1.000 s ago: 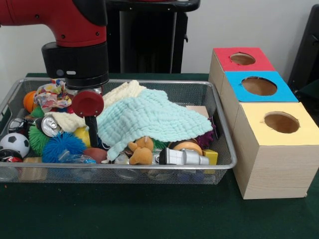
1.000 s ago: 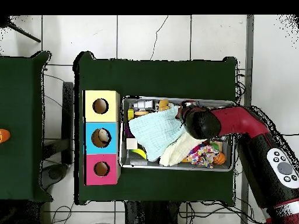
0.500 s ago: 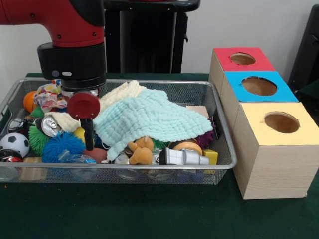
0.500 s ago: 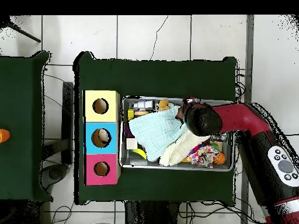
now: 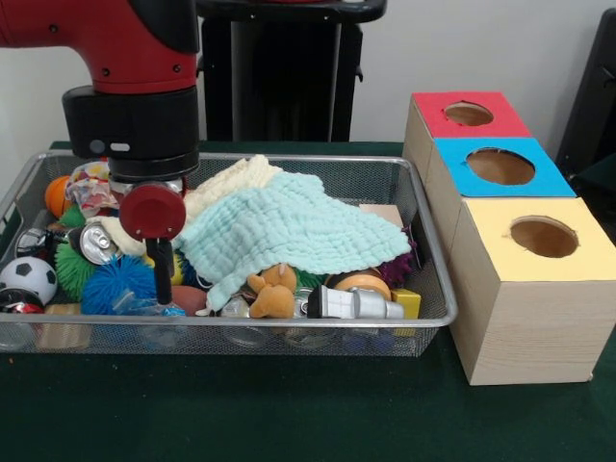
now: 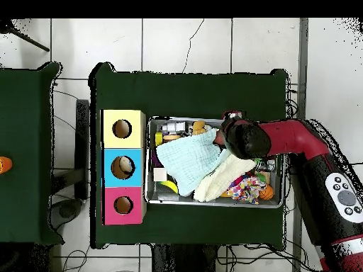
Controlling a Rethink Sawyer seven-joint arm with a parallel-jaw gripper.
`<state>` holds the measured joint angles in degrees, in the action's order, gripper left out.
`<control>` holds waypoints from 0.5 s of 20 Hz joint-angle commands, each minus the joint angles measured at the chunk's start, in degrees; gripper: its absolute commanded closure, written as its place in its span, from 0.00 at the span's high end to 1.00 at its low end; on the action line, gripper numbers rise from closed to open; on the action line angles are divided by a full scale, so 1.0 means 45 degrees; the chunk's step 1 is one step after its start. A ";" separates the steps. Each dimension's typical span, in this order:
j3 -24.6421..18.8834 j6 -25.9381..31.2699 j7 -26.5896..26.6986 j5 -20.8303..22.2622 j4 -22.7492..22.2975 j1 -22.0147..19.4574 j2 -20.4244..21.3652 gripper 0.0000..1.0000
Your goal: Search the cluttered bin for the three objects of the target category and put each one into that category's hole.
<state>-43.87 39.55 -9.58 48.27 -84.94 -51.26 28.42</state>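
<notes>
A wire bin [image 5: 289,325] holds a heap of clutter, partly under a mint cloth [image 5: 289,231] and a cream cloth [image 5: 236,178]. Showing around them are a blue spiky ball [image 5: 120,284], a soccer ball [image 5: 27,277], a drink can [image 5: 96,243], a dark red ball [image 5: 190,298], a brown plush toy [image 5: 272,292] and a silver flashlight [image 5: 356,303]. My gripper [image 5: 164,279] reaches down into the bin's left part, between the blue spiky ball and the dark red ball. In the overhead view the arm's head [image 6: 244,138] hides it.
Three wooden boxes with round holes stand beside the bin: red top [image 5: 469,114], blue top [image 5: 500,166], yellow top [image 5: 544,236]. Something pale lies inside the blue box's hole [image 6: 124,166]. An orange object [image 6: 3,165] sits on a separate table.
The arm has shifted left in the front view and toward the bin's near side, carrying the gripper from beside the mint cloth to next to the blue spiky ball.
</notes>
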 commanded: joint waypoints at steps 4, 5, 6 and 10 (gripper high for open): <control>0.0409 0.0472 0.1294 0.0438 0.0384 -0.0096 -0.1127 1.00; 0.0402 0.0415 0.1354 0.0474 0.0435 -0.0131 -0.1227 1.00; 0.0399 0.0351 0.1369 0.0503 0.0476 -0.0147 -0.1326 1.00; 0.0358 0.0097 0.1584 0.0654 0.0628 -0.0278 -0.1774 1.00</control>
<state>-43.86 39.55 -9.58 48.42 -84.45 -51.30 25.26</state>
